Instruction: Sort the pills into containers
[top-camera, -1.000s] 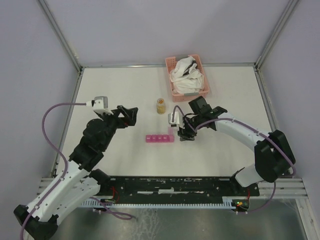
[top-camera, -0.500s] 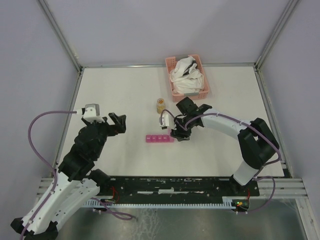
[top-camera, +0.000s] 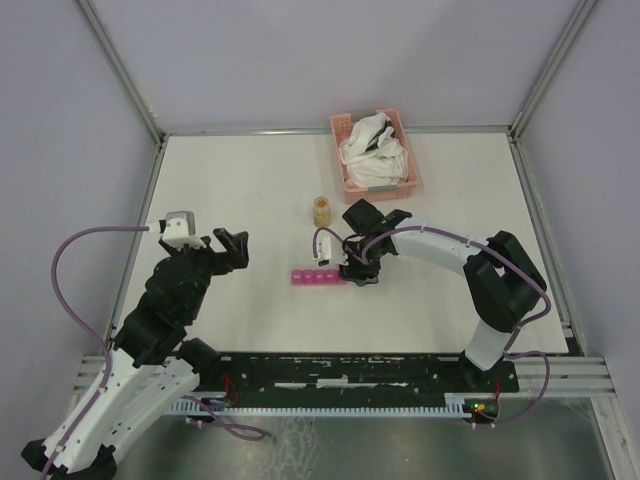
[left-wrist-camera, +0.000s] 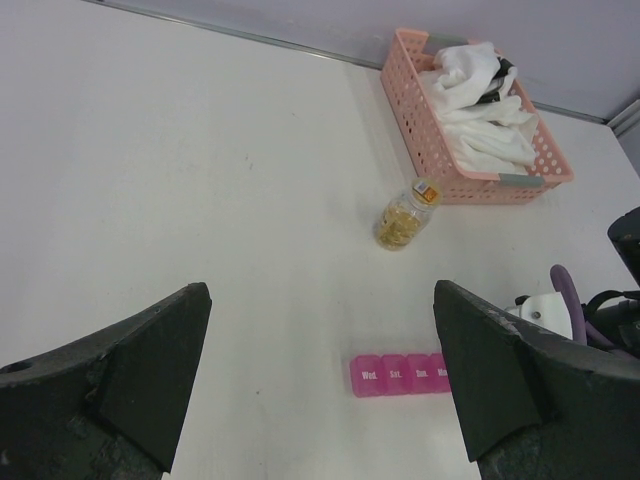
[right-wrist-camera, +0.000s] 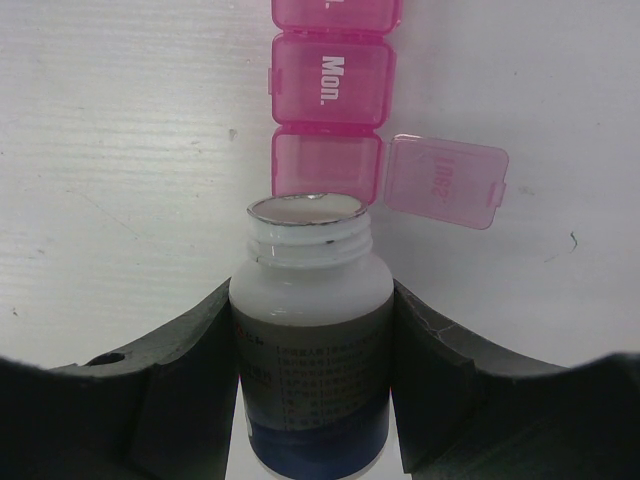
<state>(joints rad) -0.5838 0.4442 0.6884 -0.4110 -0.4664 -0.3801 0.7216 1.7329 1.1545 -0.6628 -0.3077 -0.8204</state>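
1. Left fingers (top-camera: 232, 242) (left-wrist-camera: 140, 370): spread wide, holding nothing. They hang over the bench (top-camera: 250, 170), well apart from everything to their right. I judge they have no part in this step and would leave them parked.

2. Pill box (top-camera: 320, 277) (left-wrist-camera: 400, 374) (right-wrist-camera: 332, 80): a pink strip flat on the bench at centre, day labels up. The end cell nearest the right arm has its lid (right-wrist-camera: 445, 182) flipped out sideways; the cells beyond it are shut. I see no pill in the part of the open cell that shows.

3. Jar (top-camera: 322, 210) (left-wrist-camera: 405, 217): small, amber, yellowish contents, standing alone behind the box. Untouched.

4. Right fingers (top-camera: 358, 272) (right-wrist-camera: 190, 370): clamped on the sides of a white bottle (right-wrist-camera: 312, 340), cap off. Its mouth points at the open cell and sits at that cell's near edge. From overhead the arm hides the bottle.

5. Step in hand, as I judge it: pouring into the open cell. To do it well I would:
   - centre the mouth over the cell, not its rim
   - tip slowly so pills leave few at a time
   - keep clear of the lid, since a knock could close it or slide the light box

6. Basket (top-camera: 350, 180) (left-wrist-camera: 400, 90): pink lattice holding white cloths (top-camera: 372, 150) (left-wrist-camera: 470, 100), at the back of the bench. No part in this task.
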